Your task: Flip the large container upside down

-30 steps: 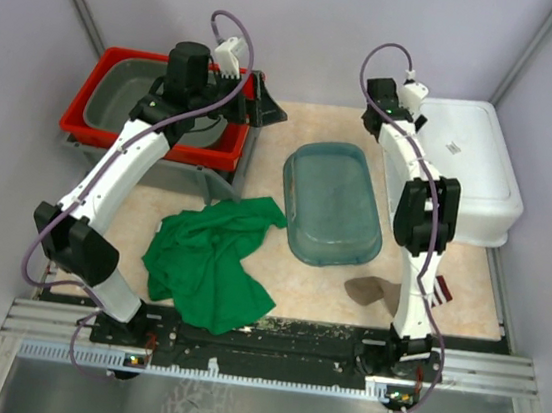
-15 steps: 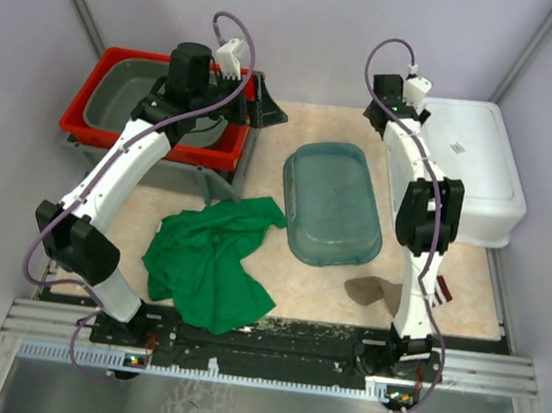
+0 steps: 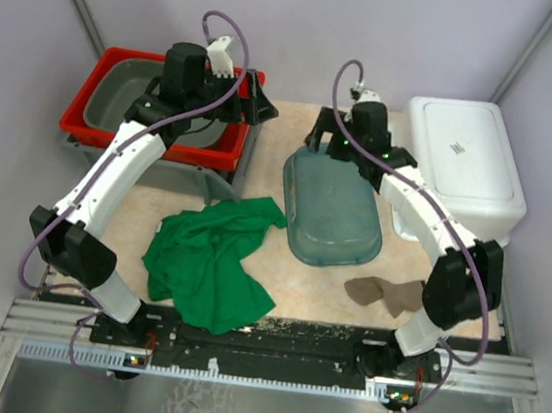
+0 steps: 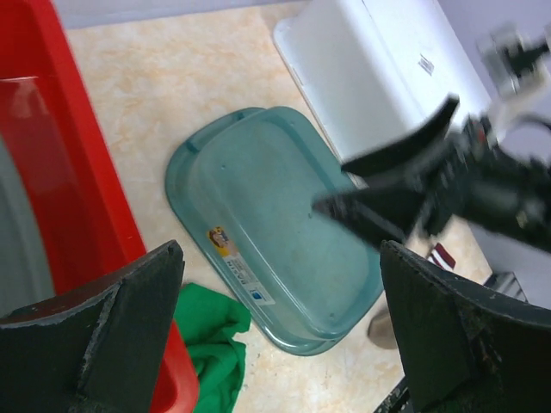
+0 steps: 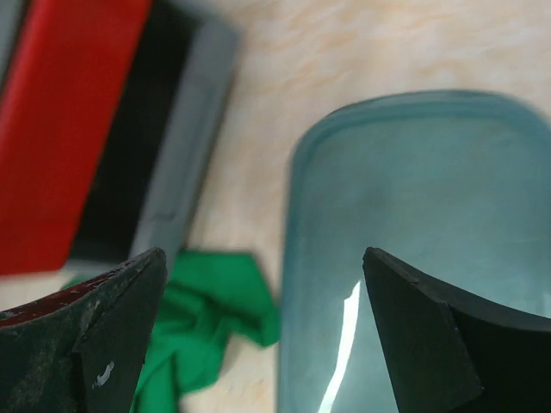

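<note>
Nearest us on the bench (image 3: 316, 290) lie a crumpled green cloth (image 3: 211, 259) on the left and a small brown rag (image 3: 371, 291) on the right. The cloth's far corner comes just beside the left rim of the teal translucent container (image 3: 334, 209), which sits in the middle of the bench. We take this to be the one to turn, since both wrist cameras look at it. Its long axis runs near to far, with the far end skewed a little left. We can tell from the flat face on top that it stands base-up.

The right gripper (image 5: 264, 255) hovers over the container's far-left corner, spread wide and empty. In its own view the left long rim passes between its two fingers. We judge that the coming grasp turns on this rim: the container lies below and to the near right of the gripper, so a lift there would roll it about its long axis. The left gripper (image 4: 281, 249), also wide and empty, hangs farther left over the right end of the red crate (image 3: 143, 142), so the right arm is nearer. At far right stands a white bin (image 3: 468, 160), its labelled flat face up.
</note>
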